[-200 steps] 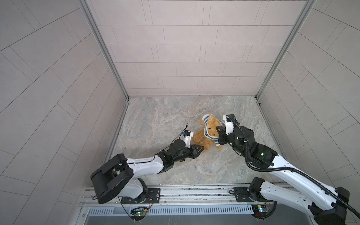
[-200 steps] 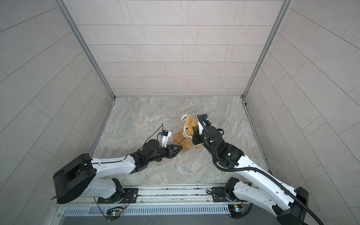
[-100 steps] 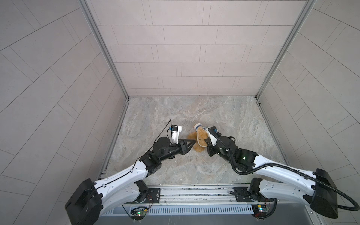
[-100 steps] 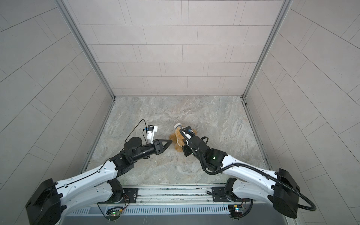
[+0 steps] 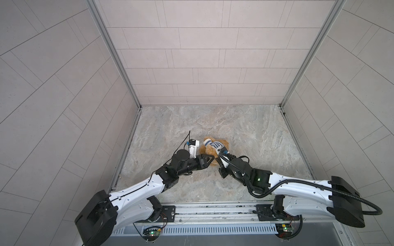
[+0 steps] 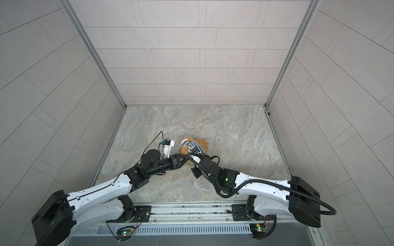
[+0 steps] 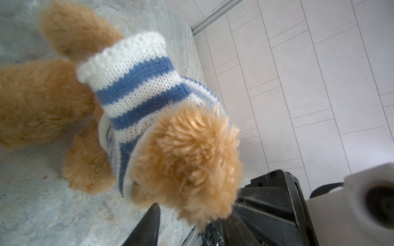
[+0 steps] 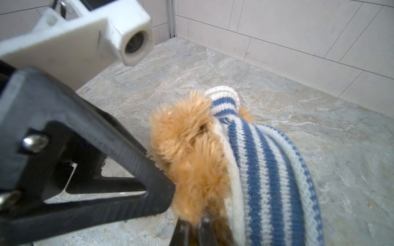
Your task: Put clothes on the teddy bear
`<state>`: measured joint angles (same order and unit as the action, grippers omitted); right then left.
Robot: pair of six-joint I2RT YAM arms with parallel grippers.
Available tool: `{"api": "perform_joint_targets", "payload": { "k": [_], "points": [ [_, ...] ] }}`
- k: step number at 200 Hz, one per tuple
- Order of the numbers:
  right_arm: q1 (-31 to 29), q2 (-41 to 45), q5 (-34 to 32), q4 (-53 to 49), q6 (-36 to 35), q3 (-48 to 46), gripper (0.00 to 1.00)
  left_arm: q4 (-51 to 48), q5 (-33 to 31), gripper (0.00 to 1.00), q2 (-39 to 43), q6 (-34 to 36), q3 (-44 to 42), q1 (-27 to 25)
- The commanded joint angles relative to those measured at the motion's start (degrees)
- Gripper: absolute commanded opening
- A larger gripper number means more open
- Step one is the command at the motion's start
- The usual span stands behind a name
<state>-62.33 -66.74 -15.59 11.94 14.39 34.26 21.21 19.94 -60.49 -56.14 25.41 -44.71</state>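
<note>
Golden teddy bear (image 5: 207,151) on worktop (image 5: 255,138), striped shirt (image 5: 216,145) partly pulled on, left pincer (image 5: 211,160) held apart at its fur, right pincer (image 8: 194,232) clamped on it.

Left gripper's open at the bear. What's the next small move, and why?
Probably ease the left gripper onto the sweater hem and close. The right gripper grips the teddy bear, and one sleeve is on, but much of the body shows uncovered.
</note>
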Motion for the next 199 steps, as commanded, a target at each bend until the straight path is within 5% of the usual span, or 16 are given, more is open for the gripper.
{"api": "perform_joint_targets", "payload": {
  "k": [1,74,124,157,199],
  "points": [
    [-1.6,-2.4,-0.6,1.6,-2.5,0.9,0.0,2.5,-1.3,0.5,-1.0,-1.7,1.7,-0.5],
    [-4.8,-4.2,-0.4,4.4,-5.1,2.3,0.0,1.7,-4.8,0.48,-2.0,-2.5,1.1,-1.0],
    [-5.4,-3.2,1.9,3.3,-5.6,2.6,0.0,3.1,-5.4,0.18,-4.3,-1.7,0.1,-1.3],
    [-5.2,1.6,1.9,-3.1,-3.9,2.7,0.3,4.4,-5.8,0.0,-4.7,-0.2,-2.4,-1.0],
    [-0.1,11.4,4.7,-12.8,2.5,3.1,0.52,1.8,-4.5,0.0,-2.7,6.8,-4.3,-0.2]
  ]
}}
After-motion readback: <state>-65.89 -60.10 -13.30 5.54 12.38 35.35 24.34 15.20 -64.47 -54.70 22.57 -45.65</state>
